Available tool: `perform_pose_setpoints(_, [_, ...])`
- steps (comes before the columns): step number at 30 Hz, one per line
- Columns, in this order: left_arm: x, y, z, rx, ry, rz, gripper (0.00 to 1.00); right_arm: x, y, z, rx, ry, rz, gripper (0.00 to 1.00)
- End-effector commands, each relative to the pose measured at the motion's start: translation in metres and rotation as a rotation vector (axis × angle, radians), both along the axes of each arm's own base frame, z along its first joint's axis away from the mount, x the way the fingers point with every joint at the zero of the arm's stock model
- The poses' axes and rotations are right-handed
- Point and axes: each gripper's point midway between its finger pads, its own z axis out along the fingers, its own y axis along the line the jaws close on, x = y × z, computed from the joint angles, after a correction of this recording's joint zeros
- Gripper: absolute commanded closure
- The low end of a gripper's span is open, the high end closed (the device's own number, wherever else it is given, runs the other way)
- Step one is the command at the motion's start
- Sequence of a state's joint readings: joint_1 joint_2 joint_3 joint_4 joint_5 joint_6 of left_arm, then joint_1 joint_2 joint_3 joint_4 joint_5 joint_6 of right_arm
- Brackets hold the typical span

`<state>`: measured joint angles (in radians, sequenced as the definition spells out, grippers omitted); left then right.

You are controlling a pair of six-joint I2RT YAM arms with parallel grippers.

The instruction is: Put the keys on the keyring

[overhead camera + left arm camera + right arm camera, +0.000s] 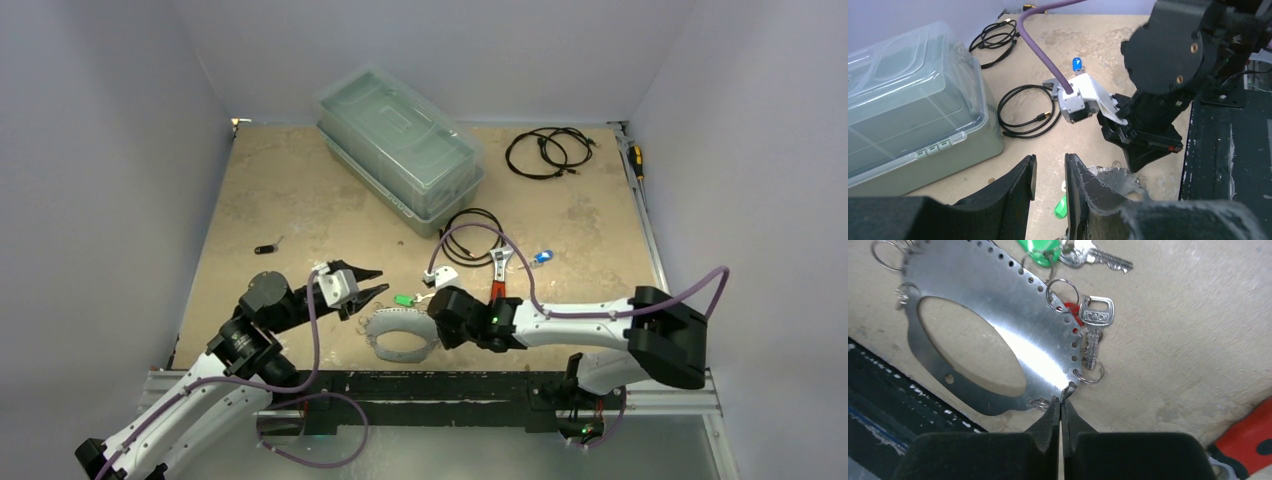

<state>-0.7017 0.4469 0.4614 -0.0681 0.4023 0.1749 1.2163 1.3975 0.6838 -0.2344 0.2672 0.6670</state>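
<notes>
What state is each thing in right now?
keyring, flat on the table.
right gripper, shut, tips at the keyring's rim.
left gripper, open, empty.
storage box, lid on.
green-tagged key, lying beside the keyring's rim.
blue-tagged key, on the table, apart from the keyring.

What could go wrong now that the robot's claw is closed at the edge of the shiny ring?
1. The right gripper is shut right at the thin rim of the keyring. Such a small bite might slip if it lifts.
2. Moving the keyring could drag the silver key beside its rim and knock the green-tagged key away.
3. The left gripper hangs open close to the right arm, so the two might bump.
</notes>
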Motion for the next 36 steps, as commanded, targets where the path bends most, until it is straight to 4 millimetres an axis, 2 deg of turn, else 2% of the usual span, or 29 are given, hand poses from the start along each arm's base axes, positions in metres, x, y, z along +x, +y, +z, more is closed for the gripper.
perform_pose_setpoints(1, [-0.014, -0.008, 0.019, -0.050, -0.050, -0.087, 0.72, 0.010, 0.004, 0.044, 0.059, -0.139, 0.110, 1.00])
perform_pose_setpoints(9, [-0.046, -0.022, 0.039, -0.080, -0.122, -0.300, 0.68, 0.026, 0.002, 0.129, 0.164, -0.438, 0.267, 1.00])
perform_pose_setpoints(13, [-0.053, -0.024, 0.047, -0.083, -0.172, -0.354, 0.67, 0.023, 0.005, 0.169, 0.257, -0.564, 0.353, 1.00])
perform_pose_setpoints(18, [-0.059, -0.027, 0.053, -0.082, -0.226, -0.411, 0.70, 0.020, 0.010, 0.209, 0.308, -0.683, 0.446, 1.00])
perform_pose_setpoints(22, [-0.062, -0.032, 0.053, -0.079, -0.222, -0.453, 0.70, 0.008, 0.019, 0.240, 0.361, -0.749, 0.558, 1.00])
perform_pose_setpoints(25, [-0.064, -0.035, 0.050, -0.070, -0.212, -0.480, 0.70, -0.007, 0.026, 0.254, 0.391, -0.770, 0.668, 1.00])
perform_pose_setpoints(28, [-0.066, -0.035, 0.046, -0.063, -0.217, -0.499, 0.75, -0.019, 0.030, 0.260, 0.401, -0.782, 0.750, 1.00])
perform_pose_setpoints(36, [-0.070, -0.030, 0.051, -0.090, -0.254, -0.483, 0.73, -0.030, 0.035, 0.268, 0.384, -0.804, 0.871, 1.00])
